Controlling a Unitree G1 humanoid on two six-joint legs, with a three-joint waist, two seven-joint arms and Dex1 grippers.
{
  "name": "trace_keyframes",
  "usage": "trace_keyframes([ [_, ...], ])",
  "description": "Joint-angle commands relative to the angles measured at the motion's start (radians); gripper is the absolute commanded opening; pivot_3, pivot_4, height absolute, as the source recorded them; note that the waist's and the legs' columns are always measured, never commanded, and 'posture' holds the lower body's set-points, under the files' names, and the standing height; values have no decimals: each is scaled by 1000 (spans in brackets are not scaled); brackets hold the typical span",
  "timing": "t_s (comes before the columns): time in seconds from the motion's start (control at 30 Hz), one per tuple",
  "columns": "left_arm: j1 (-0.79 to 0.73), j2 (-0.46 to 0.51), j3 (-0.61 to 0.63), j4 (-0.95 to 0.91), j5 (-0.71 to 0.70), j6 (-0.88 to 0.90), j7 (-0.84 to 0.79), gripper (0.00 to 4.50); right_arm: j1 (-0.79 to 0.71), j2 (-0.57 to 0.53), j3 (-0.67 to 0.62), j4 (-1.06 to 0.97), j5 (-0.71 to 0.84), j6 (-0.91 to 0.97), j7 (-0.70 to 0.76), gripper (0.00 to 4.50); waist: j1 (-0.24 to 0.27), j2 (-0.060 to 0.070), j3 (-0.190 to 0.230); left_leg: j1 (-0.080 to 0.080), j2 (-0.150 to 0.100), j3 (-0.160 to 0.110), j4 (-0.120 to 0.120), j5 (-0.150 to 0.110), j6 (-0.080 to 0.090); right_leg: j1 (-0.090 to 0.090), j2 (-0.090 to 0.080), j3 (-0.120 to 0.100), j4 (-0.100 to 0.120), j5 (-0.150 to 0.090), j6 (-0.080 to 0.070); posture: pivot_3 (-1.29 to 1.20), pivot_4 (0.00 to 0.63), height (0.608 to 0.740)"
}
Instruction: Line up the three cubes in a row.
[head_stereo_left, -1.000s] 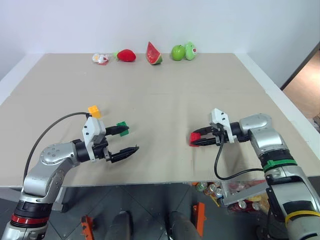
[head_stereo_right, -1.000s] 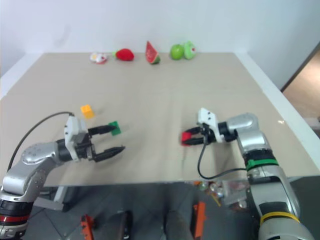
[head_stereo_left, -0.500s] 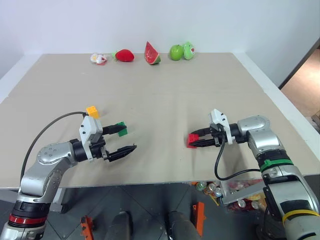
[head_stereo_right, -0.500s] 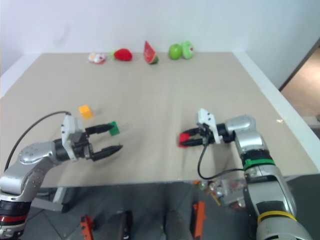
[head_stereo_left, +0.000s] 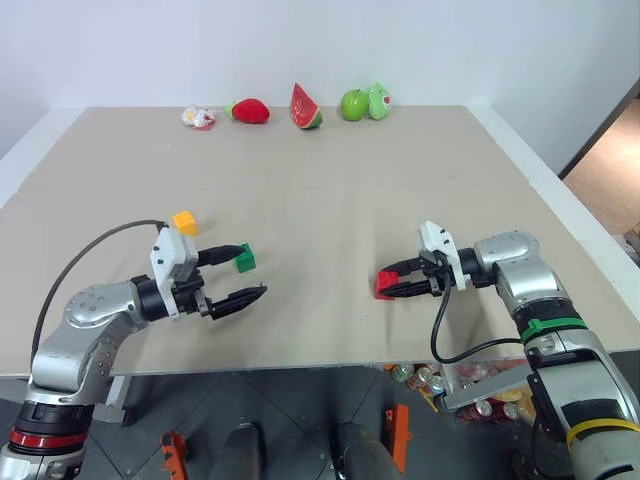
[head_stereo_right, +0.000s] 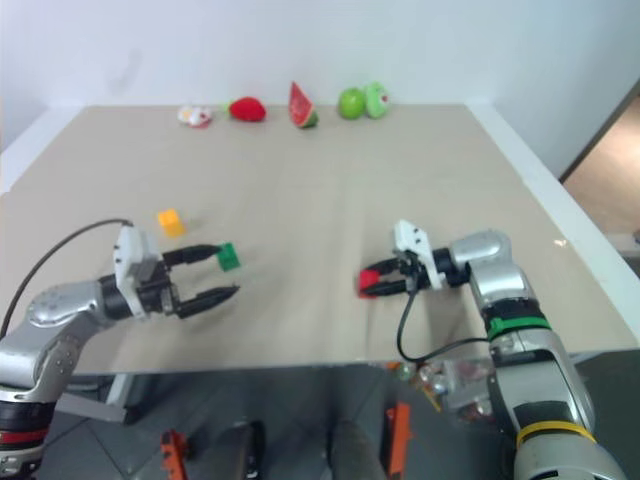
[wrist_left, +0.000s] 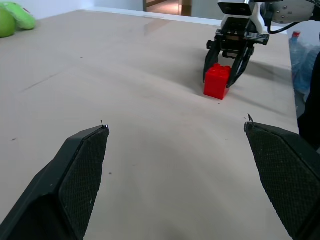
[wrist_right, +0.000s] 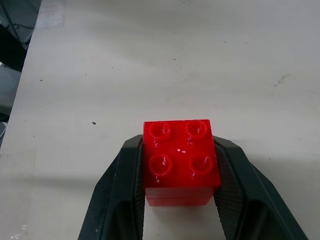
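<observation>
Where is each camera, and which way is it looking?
Head views: two eyes on the head, looking forward and down over the table; both arms show.
Left wrist view: on the left arm, looking along its open fingers across the table at the red cube.
Right wrist view: on the right arm, looking down at the red cube between its fingers.
Shared: both wrist views show the red cube in the right gripper.

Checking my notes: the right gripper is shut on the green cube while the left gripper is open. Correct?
Not quite. The right gripper is shut on the red cube, as the right wrist view shows. The left gripper is indeed open.
</observation>
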Motion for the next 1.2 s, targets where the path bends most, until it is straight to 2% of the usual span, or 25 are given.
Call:
trace_keyframes([
  [0.03, -8, 4, 31, 4, -18, 0, 5, 4500, -26, -10, 3, 12, -6, -9, 67, 1284, 0, 0, 0, 0, 0, 0, 0, 0, 0, 0, 0, 0, 0, 0, 0, 0, 150, 740],
  [0.1, -13, 3, 35, 18, -17, 0, 9, 4500, -32, -4, 5, 26, -14, -15, 51, 2305, 0, 0, 0, 0, 0, 0, 0, 0, 0, 0, 0, 0, 0, 0, 0, 0, 150, 740],
  [0.2, -8, 6, 47, 39, -16, 0, 12, 4500, -36, -2, 0, 37, -25, -31, 25, 3243, 0, 0, 0, 0, 0, 0, 0, 0, 0, 0, 0, 0, 0, 0, 0, 0, 150, 740],
  [0.23, -3, 8, 50, 46, -15, -1, 11, 4500, -37, -5, -1, 38, -29, -31, 23, 3764, 0, 0, 0, 0, 0, 0, 0, 0, 0, 0, 0, 0, 0, 0, 0, 0, 150, 740],
  [0.27, 4, 13, 52, 54, -9, -4, 7, 4500, -35, -14, -1, 33, -31, -33, 31, 3940, 0, 0, 0, 0, 0, 0, 0, 0, 0, 0, 0, 0, 0, 0, 0, 0, 150, 740],
  [0.3, 12, 17, 52, 60, -1, -9, 2, 4500, -32, -24, -4, 26, -33, -37, 37, 4404, 0, 0, 0, 0, 0, 0, 0, 0, 0, -1, 0, 0, 0, 0, 0, 0, 150, 740],
  [0.43, 46, 45, 45, 99, 47, -47, -21, 4500, -30, -105, -18, -42, 10, -10, 68, 4404, 0, 1, 0, -1, 0, 0, -1, 0, 0, -1, 0, 0, 0, 0, 0, 0, 150, 740],
  [0.57, 71, 71, 53, 166, 99, -110, -33, 4500, -1, -260, -22, -168, 122, 33, 68, 4404, 2, 1, 1, -1, 0, 1, -1, 0, 0, -2, -1, 0, 0, -1, -1, 0, 150, 740],
  [0.67, 78, 79, 51, 196, 123, -146, -44, 4500, 1, -307, -46, -192, 148, 47, 68, 4404, 2, 1, 0, -1, 0, 1, -2, 0, 0, -3, -2, 0, 0, -2, -2, 0, 150, 740],
  [0.83, 40, 51, 14, 278, 190, -227, -37, 4500, -66, -211, -175, -282, 261, 219, -102, 4404, -7, 1, 1, 0, 2, 4, -2, 0, 0, -4, 0, 2, -1, 1, -4, 0, 150, 740],
  [0.93, -13, 22, 2, 348, 206, -256, -26, 4500, 9, -164, -199, -487, 342, 353, -145, 4404, -1, 1, 1, 0, 5, 3, -2, 0, 0, -4, 2, 1, 0, 2, -4, 0, 150, 740],
  [1.0, -52, 5, -4, 404, 221, -275, -19, 4500, 70, -144, -190, -576, 351, 379, -169, 4404, 6, -1, 0, -1, 6, 3, -2, 0, 0, -4, 3, 0, 0, 2, -5, 0, 150, 740],
  [1.2, -150, -32, -20, 545, 252, -324, -8, 4500, 179, -97, -186, -714, 352, 439, -248, 4404, 14, -1, 0, -4, 4, 3, -1, -1, -1, -4, 0, -2, -1, -1, -2, 0, 150, 740],
])
